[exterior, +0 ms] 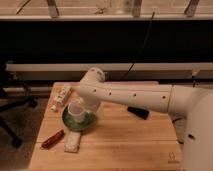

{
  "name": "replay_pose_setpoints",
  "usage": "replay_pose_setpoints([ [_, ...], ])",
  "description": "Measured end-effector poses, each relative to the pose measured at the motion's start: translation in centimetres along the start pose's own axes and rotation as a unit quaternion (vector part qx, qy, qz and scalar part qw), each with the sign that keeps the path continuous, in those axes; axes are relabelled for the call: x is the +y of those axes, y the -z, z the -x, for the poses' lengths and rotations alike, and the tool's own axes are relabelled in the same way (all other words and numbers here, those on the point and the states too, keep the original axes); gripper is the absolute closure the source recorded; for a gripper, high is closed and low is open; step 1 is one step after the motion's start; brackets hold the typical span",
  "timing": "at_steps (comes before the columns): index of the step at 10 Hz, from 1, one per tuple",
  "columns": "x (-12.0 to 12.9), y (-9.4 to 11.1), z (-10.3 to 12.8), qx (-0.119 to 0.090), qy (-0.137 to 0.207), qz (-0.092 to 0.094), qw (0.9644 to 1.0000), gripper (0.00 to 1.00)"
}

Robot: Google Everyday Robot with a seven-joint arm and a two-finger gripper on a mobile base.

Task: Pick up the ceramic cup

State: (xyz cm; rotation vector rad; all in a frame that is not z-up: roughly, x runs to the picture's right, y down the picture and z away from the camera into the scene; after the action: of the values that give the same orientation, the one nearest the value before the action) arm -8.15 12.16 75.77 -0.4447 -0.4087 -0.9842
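Nearest the camera on the wooden table [125, 145] lie a flat white packet [72, 141] and, just beside it, a red wrapped item [52, 139]. Behind them sits the green saucer [79, 121], with the ceramic cup [76, 109] upright on it. The gripper [90, 105] is immediately right of the cup, under the white arm [130, 94]; whether it grasps the cup cannot be told. A black object [137, 112] lies further right, and a white power strip at the far left.

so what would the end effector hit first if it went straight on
Probably the ceramic cup: the end effector points down close beside it, over the green saucer. Depth unclear; it could reach the saucer instead.
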Motion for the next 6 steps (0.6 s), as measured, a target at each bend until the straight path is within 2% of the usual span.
replay_pose_setpoints([
  [6,-1.2,-2.2,1.0,-0.003,0.036,0.028,0.999,0.2],
])
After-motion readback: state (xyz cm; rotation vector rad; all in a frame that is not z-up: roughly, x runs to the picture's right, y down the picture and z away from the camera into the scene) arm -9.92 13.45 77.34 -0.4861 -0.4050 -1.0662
